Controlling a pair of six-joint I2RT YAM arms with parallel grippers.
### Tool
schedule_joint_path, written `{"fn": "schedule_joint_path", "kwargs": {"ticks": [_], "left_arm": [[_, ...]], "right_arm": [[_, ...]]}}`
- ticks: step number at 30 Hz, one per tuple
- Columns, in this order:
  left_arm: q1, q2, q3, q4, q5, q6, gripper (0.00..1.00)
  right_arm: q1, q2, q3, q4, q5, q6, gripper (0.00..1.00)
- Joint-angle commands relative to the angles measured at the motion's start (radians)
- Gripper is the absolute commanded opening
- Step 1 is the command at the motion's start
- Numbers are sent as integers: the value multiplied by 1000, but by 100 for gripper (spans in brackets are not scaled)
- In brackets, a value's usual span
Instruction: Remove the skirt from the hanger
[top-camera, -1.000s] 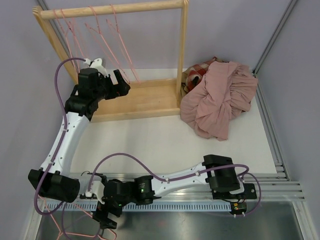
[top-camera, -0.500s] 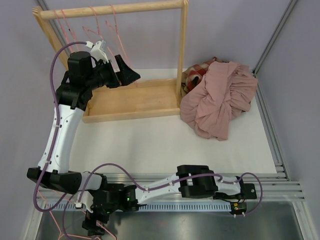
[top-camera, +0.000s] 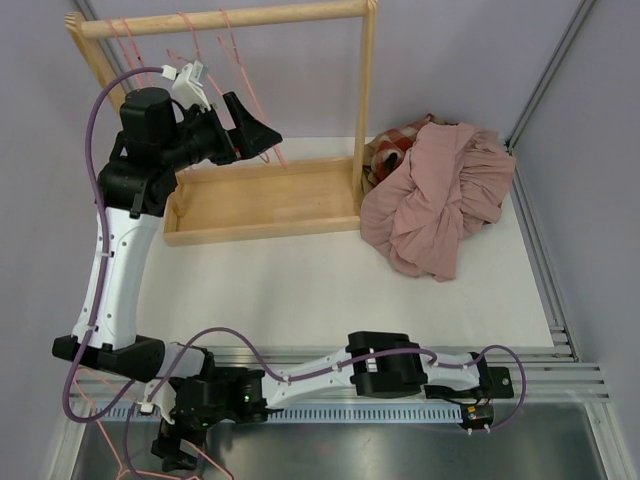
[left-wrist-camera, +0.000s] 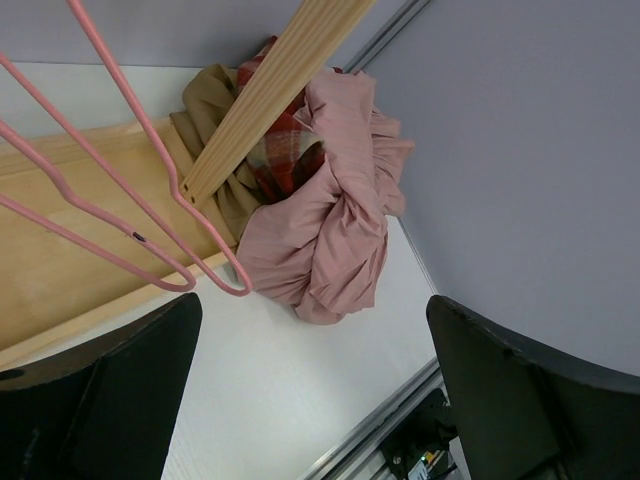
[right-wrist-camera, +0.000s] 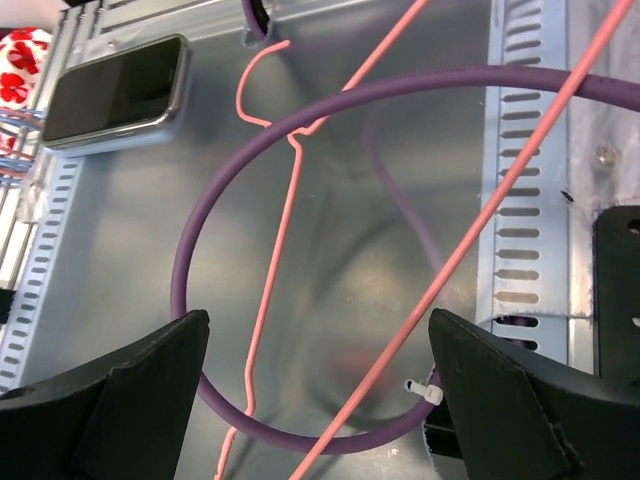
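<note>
Both spread, empty | left end effector (top-camera: 264, 140) raised near hangers (top-camera: 243, 75) | right end effector (top-camera: 168, 456) shifted left

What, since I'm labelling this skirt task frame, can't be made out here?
Clothes pile: top view, pink fabric covers the plaid and tan pieces, so which one is a skirt is unclear.
Rack hangers: left wrist view, hooks cut off by the top and left edges.
Loose hanger: right wrist view, both ends run off the frame.
Right gripper: top view, dark, at the bottom edge, fingers indistinct.
</note>
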Motion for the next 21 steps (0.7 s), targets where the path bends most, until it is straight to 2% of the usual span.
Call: {"fn": "schedule_joint_path", "kwargs": {"ticks": [1, 3, 4, 7, 8, 9, 11, 13, 16, 20, 21], "left_arm": [[3, -65, 65, 58, 44, -57, 99], [3, -81, 62, 81, 61, -94, 99], [3, -86, 57, 105, 76, -112, 99], [3, -85, 63, 109, 98, -114, 99], [3, -83, 63, 101, 93, -100, 99], [3, -83, 62, 93, 75, -92, 99], [3, -86, 48, 73, 64, -74, 99], [3, -98, 36, 75, 59, -63, 99], [3, -108, 29, 66, 47, -46, 99], [3, -109, 40, 50, 44, -34, 99], [3, -109, 40, 49, 44, -34, 99]], "right_arm": [[-37, 73, 74, -142, 45, 78, 99], [-37, 76, 84, -184, 47, 78, 98], [-37, 74, 82, -194, 42, 78, 85], [-39, 68, 59, -190, 6, 75, 63], [-39, 68, 59, -192, 3, 75, 41], [-39, 71, 59, -193, -1, 75, 28], [-39, 71, 64, -198, -1, 73, 9], [-39, 71, 64, -199, -5, 73, 3], [-39, 74, 75, -213, -8, 69, 0], [-39, 96, 107, -239, -54, 72, 1], [-37, 107, 128, -256, -104, 73, 8]]}}
